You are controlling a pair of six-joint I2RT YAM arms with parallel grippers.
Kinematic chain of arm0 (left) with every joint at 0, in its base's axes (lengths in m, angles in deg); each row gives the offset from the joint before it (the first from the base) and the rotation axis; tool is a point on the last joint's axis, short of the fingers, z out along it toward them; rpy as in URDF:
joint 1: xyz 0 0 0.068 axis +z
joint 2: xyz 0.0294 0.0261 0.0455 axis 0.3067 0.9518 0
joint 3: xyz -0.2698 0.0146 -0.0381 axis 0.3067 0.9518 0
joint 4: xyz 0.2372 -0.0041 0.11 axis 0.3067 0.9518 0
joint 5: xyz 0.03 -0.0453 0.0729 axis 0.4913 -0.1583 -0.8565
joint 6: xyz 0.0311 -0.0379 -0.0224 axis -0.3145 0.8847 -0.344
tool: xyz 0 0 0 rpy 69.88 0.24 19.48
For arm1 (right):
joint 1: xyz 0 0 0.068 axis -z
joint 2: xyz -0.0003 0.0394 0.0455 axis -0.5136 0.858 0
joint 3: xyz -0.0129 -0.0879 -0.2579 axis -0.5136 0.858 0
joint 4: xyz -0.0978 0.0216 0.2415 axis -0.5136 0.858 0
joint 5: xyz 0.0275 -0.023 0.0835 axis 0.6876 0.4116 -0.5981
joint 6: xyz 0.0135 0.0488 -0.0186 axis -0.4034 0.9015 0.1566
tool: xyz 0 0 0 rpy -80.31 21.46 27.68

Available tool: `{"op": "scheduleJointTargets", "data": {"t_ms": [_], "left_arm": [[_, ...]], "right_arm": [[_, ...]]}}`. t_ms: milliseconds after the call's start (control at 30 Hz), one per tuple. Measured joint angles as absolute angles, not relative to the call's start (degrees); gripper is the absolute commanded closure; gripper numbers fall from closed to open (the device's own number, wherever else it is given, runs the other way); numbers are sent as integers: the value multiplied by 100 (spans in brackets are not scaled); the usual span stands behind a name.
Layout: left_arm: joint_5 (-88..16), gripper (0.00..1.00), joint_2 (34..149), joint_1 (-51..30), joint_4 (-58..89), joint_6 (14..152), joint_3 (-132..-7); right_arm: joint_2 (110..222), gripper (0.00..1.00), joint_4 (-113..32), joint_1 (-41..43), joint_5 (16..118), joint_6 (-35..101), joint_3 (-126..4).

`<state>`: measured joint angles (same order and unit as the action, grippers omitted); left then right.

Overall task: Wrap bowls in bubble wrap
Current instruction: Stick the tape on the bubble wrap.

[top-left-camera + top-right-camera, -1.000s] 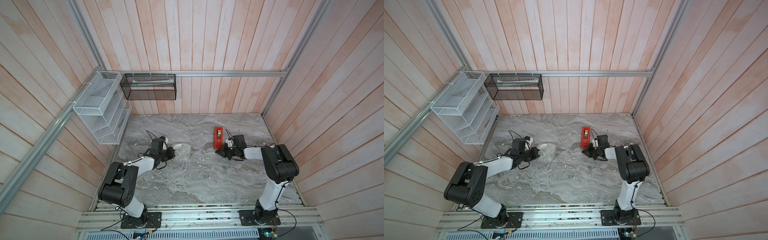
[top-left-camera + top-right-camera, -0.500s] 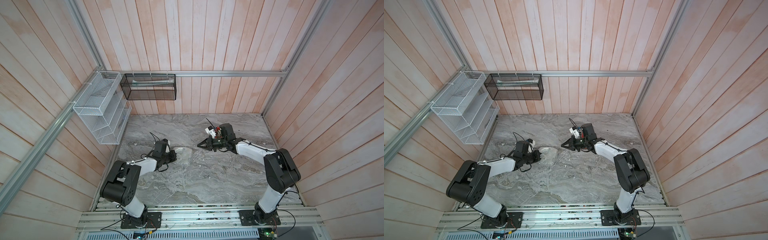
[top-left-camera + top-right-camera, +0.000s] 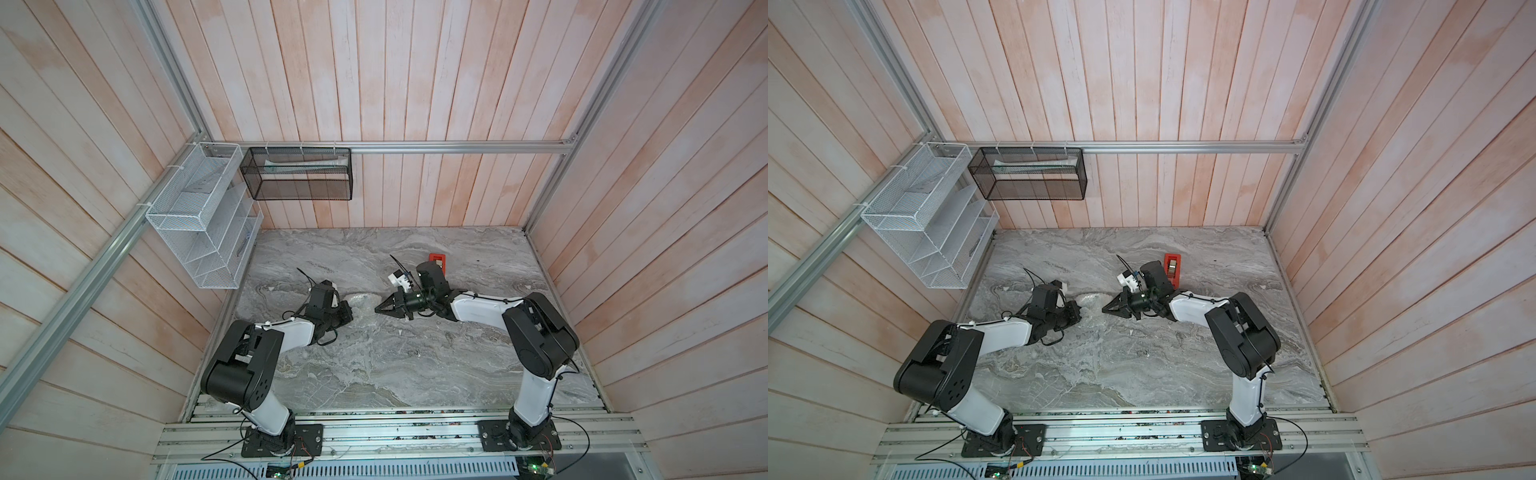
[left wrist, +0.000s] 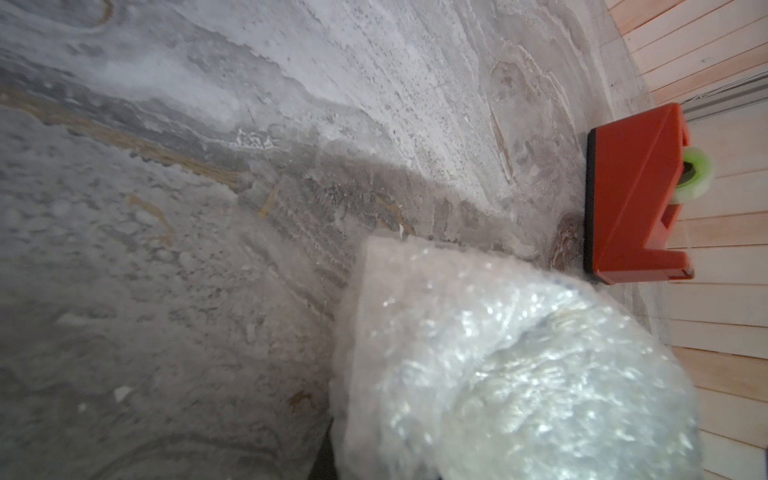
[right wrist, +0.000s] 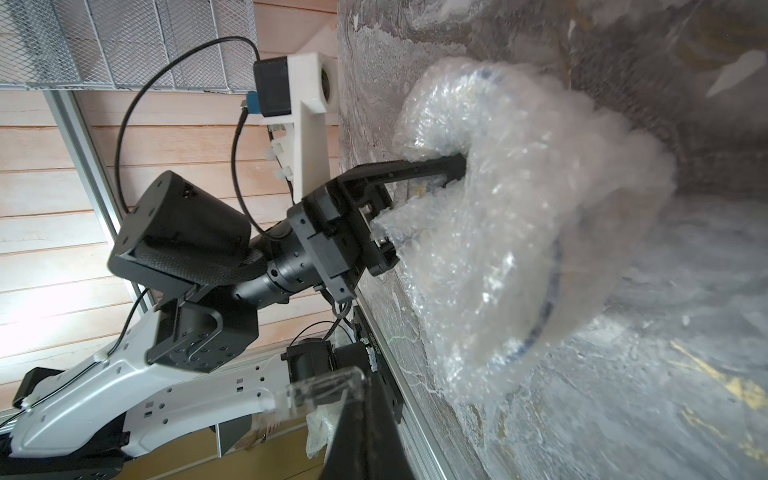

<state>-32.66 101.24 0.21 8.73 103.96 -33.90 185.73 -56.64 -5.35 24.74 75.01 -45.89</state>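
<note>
left gripper (image 5: 424, 208) pinches bubble wrap (image 5: 519, 249) round bowl (image 5: 552, 282) | right gripper (image 3: 379, 309) clamped on tape strip (image 5: 324, 386) | risk: pinch slackens; wrap unfolds

both top views are bright, even and sharp, with only soft shadows on the table (image 3: 374, 365); the wall (image 3: 415, 83) boards splay outward toward the edges. the left wrist view is soft throughout, the wrap (image 4: 519, 374) blurred and sparkling. in the right wrist view white glare burns out part of the wall, and the wrap looks smeared.
</note>
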Motion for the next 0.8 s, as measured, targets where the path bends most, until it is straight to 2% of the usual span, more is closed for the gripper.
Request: {"op": "scheduleJointTargets", "data": {"t_ms": [800], "left_arm": [[-3393,92,10133,-71,862,10556,-3390]], "right_arm": [[19666,100,-6477,-784,2445,8071,-4960]]}}
